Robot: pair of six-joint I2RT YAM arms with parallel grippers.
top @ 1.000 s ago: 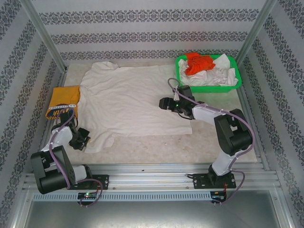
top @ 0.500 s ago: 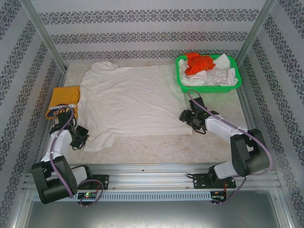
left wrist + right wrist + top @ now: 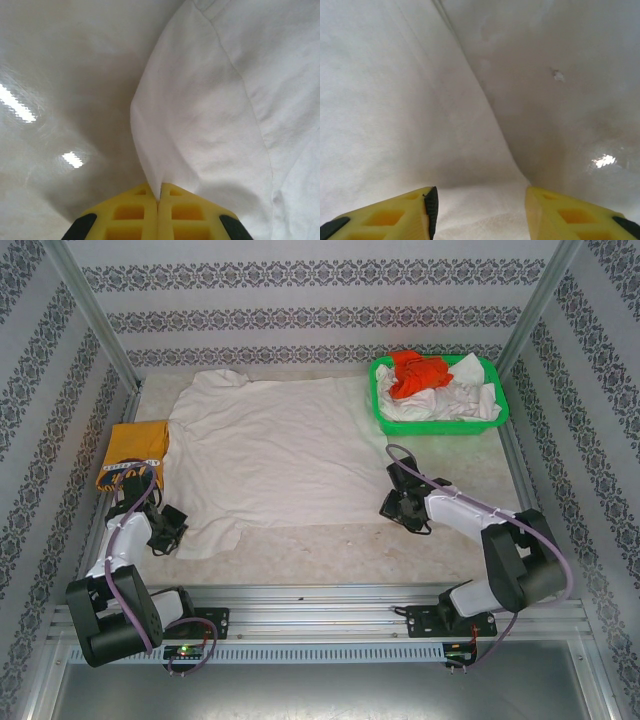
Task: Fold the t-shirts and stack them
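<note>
1. A pale worktop is enclosed by patterned walls.
2. The white t-shirt is spread flat just beside the green basket, its long axis running away from it.
3. A sleeve at the end far from the basket is pinched by the left fingers.
4. At the basket end, the hem corner farther from the basket is straddled by the spread right fingers.

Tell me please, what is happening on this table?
Two robot arms are working on a white t-shirt spread flat on the table. The left gripper is shut on its near left edge; the right gripper stands open over the near right corner. A folded mustard-yellow shirt lies at left, other shirts in the green basket.
</note>
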